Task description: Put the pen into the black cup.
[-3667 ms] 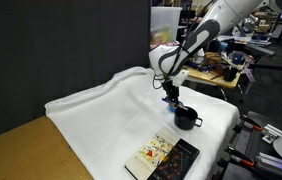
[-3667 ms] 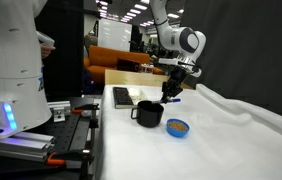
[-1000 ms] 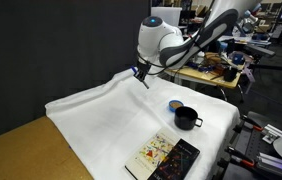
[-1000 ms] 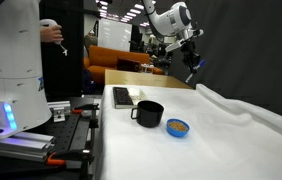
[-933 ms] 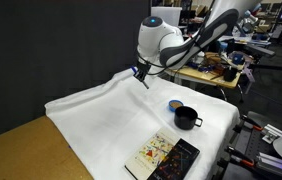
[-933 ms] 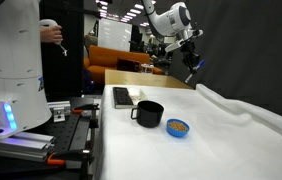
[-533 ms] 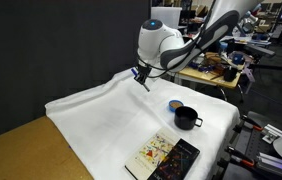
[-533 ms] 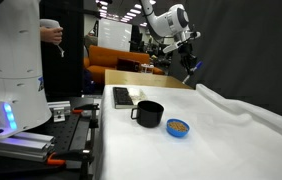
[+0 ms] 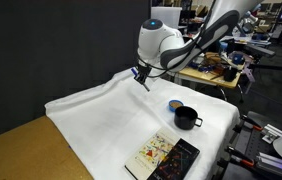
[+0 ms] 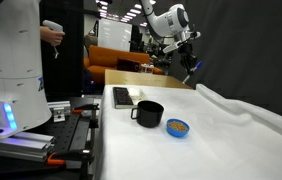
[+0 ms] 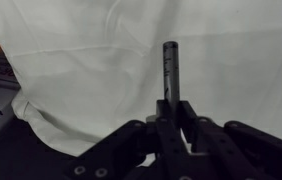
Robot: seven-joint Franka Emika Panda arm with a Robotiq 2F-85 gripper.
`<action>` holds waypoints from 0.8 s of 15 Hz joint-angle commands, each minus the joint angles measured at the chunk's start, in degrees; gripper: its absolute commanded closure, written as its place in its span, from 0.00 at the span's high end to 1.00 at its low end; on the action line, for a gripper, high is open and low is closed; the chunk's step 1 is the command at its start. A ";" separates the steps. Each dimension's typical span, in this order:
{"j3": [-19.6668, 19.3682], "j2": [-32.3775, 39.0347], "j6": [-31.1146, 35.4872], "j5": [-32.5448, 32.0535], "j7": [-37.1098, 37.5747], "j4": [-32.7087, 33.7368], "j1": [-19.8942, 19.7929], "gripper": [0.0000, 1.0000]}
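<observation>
My gripper (image 9: 141,76) hangs high over the white cloth, well away from the black cup (image 9: 186,118). It is shut on the pen (image 11: 170,68), a thin dark stick that sticks out from between the fingers (image 11: 174,112) in the wrist view. In an exterior view the gripper (image 10: 190,68) is up and behind the cup (image 10: 148,113), and the pen shows as a small dark tip below the fingers. The cup stands upright with its side handle, near the table's edge.
A small blue bowl of grain lies beside the cup. A book with a colourful cover (image 9: 153,153) and a black slab (image 9: 179,158) lie near the front edge. The white cloth (image 9: 101,115) covers the table. A desk with clutter stands behind.
Since 3.7 s ago the gripper has risen from just above the cup and moved away over the cloth with the pen. In the last second it has barely moved.
</observation>
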 commanded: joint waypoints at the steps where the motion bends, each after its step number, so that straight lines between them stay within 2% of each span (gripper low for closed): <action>1: 0.68 0.05 0.08 0.32 -0.28 0.04 -0.56 0.04; 8: 1.61 0.20 -0.29 2.36 -1.17 -0.12 -0.88 0.04; 12: 2.14 0.02 -1.72 5.78 -1.88 -0.25 -0.90 0.04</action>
